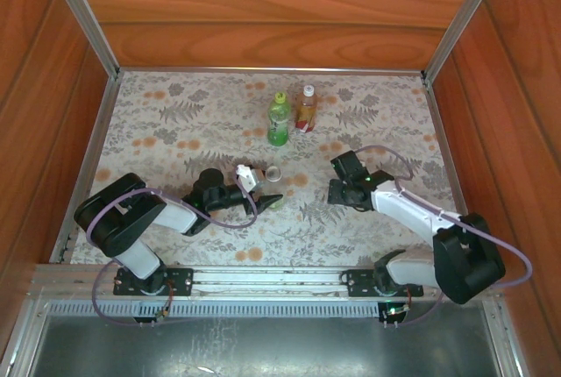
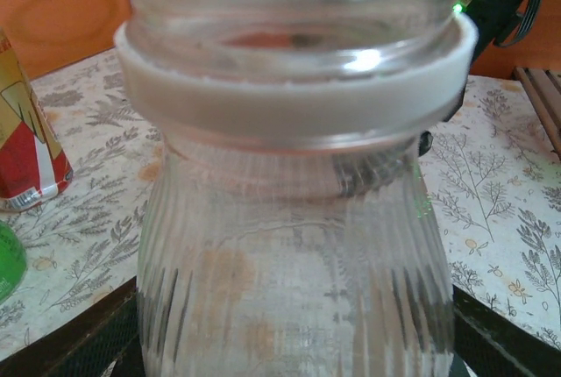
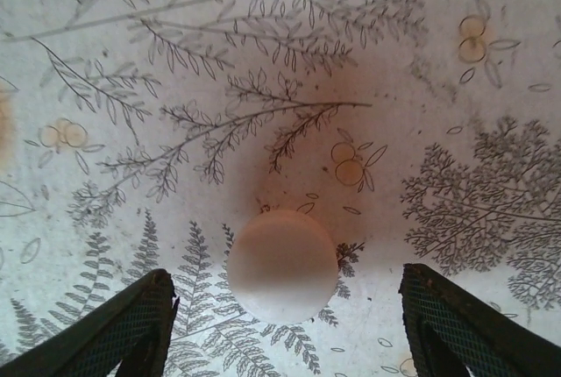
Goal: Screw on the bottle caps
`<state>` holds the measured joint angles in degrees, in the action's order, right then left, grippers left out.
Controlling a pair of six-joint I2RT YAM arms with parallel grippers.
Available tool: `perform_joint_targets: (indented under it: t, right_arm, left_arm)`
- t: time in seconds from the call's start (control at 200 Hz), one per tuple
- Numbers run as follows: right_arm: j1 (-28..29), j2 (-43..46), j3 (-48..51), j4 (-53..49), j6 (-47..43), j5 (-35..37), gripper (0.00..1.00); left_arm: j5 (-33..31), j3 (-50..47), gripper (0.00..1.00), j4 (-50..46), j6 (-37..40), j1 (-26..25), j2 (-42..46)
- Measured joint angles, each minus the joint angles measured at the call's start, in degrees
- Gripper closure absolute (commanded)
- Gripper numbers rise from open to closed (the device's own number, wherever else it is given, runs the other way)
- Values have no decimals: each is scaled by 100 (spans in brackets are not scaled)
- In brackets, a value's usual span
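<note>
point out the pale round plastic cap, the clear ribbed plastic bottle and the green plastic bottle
pale round plastic cap (image 3: 282, 265), right wrist view, centre of its top
clear ribbed plastic bottle (image 2: 294, 289), left wrist view, ribbed shoulder
green plastic bottle (image 1: 278, 124), top external view, middle of its body

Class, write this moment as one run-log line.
left gripper: shut on clear bottle, uncapped | right gripper: open over white cap

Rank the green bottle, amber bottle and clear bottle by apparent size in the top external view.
1. green bottle: largest.
2. amber bottle: a little slimmer.
3. clear bottle: looks smallest, but it is seen almost end-on, so this rank is unsure.
</note>
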<state>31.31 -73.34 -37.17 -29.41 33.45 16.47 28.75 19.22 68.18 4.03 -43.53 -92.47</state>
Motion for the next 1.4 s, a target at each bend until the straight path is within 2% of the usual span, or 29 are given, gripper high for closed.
perform_joint_targets:
  t: [0.305,0.739,1.064,1.399]
  right_arm:
    - [-173,-470,0,149,37,-339,38]
    - [-251,-752,-7,267,7,-358,53]
    - [-254,-752,-127,87,-101,-409,54]
    - [-79,-544,-1117,-887,-516,-804,53]
  left_arm:
    - [70,0,30,2,0,28,0]
    - [162,0,30,2,-7,39,0]
    - [203,0,30,2,-9,39,0]
    - [291,0,30,0,-7,39,0]
